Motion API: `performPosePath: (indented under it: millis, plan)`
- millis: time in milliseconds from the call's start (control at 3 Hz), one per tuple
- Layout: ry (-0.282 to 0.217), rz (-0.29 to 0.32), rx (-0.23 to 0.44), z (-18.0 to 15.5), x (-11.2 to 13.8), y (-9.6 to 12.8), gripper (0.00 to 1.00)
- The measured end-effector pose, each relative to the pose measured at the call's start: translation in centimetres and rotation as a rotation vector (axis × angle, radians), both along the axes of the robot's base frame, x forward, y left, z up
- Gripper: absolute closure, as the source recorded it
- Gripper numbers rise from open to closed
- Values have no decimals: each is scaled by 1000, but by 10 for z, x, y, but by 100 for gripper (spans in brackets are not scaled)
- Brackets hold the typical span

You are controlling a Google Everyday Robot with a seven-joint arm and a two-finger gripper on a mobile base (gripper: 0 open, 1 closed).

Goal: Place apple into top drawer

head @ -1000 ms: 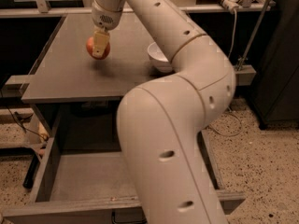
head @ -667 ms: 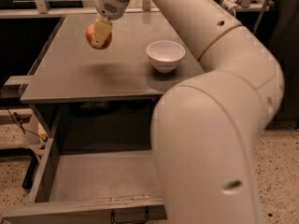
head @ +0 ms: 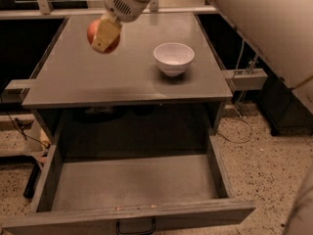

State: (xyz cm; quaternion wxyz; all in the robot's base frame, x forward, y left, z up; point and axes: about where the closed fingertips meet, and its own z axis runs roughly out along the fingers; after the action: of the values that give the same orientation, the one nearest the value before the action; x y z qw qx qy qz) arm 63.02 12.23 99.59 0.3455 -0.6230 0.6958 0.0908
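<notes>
My gripper (head: 103, 35) is shut on the red apple (head: 96, 33) and holds it in the air above the left part of the grey tabletop (head: 122, 77). One cream finger (head: 105, 33) covers the front of the apple. The top drawer (head: 132, 185) is pulled open below the table; its flat grey bottom holds nothing, and its black handle (head: 135, 227) shows at the bottom edge. The apple is well above and behind the drawer.
A white bowl (head: 173, 58) stands on the tabletop to the right of the apple. My arm (head: 264, 13) fills the upper right. Cables (head: 234, 126) lie on the speckled floor at the right, and dark items sit by the table's left leg (head: 34, 180).
The gripper has carried the apple further up and toward the camera. My arm has swung out of the foreground, uncovering the open drawer.
</notes>
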Motion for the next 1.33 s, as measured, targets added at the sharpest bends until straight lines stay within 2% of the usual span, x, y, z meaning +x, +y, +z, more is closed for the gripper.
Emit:
performPosePath:
  millis: [333, 667, 1000, 1333]
  plan:
    - [47, 18, -50, -35, -13, 1, 100]
    - [47, 18, -50, -35, -13, 1, 100]
    - [41, -9, -56, -33, -41, -3, 100]
    - [51, -77, -21, -27, -92, -7, 100]
